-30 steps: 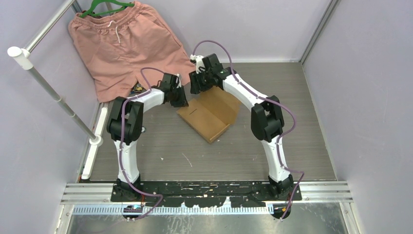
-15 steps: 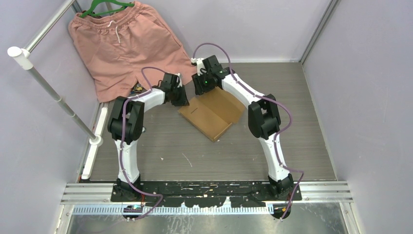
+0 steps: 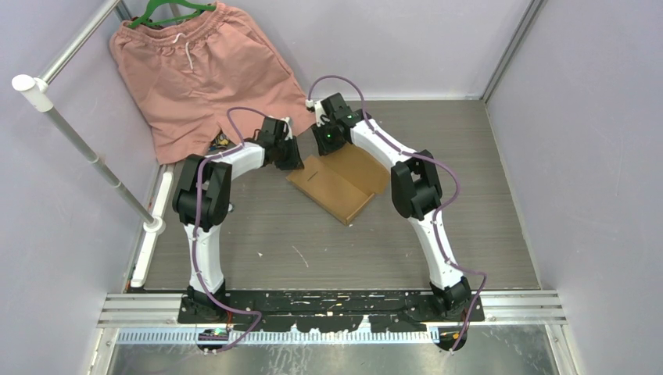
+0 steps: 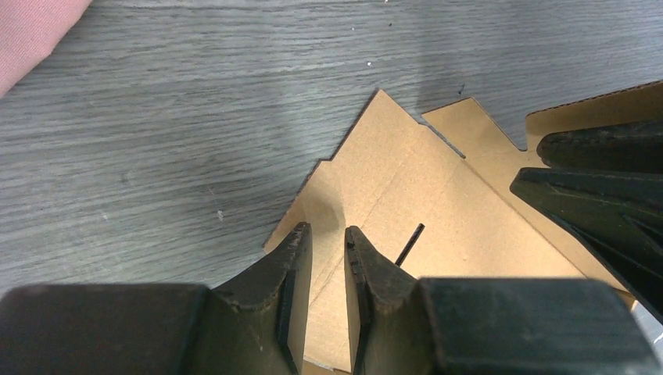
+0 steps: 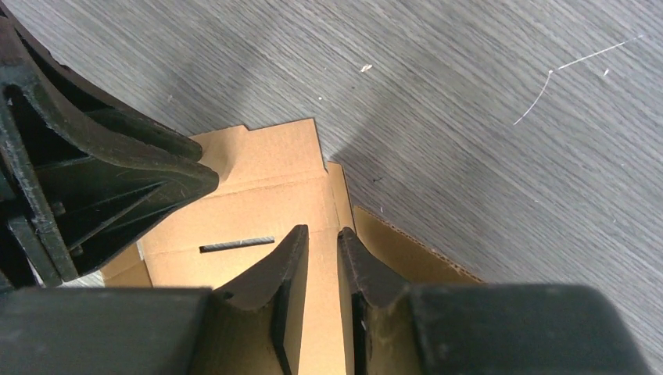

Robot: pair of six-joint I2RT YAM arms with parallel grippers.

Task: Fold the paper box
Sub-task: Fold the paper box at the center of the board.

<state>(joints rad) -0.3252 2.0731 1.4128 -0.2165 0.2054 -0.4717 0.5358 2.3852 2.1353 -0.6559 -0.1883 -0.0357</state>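
The paper box is a brown corrugated sheet lying partly folded on the grey table, with a dark slot in one panel. My left gripper hangs over its left corner. In the left wrist view its jaws stand a narrow gap apart, with only the flat cardboard showing beneath. My right gripper is over the far corner. Its jaws are also narrowly apart above a panel, and a raised flap stands just to their right. Nothing shows between either pair of fingers.
Salmon-pink shorts on a green hanger lie at the back left, close behind the left gripper. A metal rail runs along the left side. Lilac walls close in the table at the back and right.
The right gripper has moved slightly right and down onto the box's far corner, and its jaws have narrowed. The raised right panel is still up. The left gripper has hardly moved.
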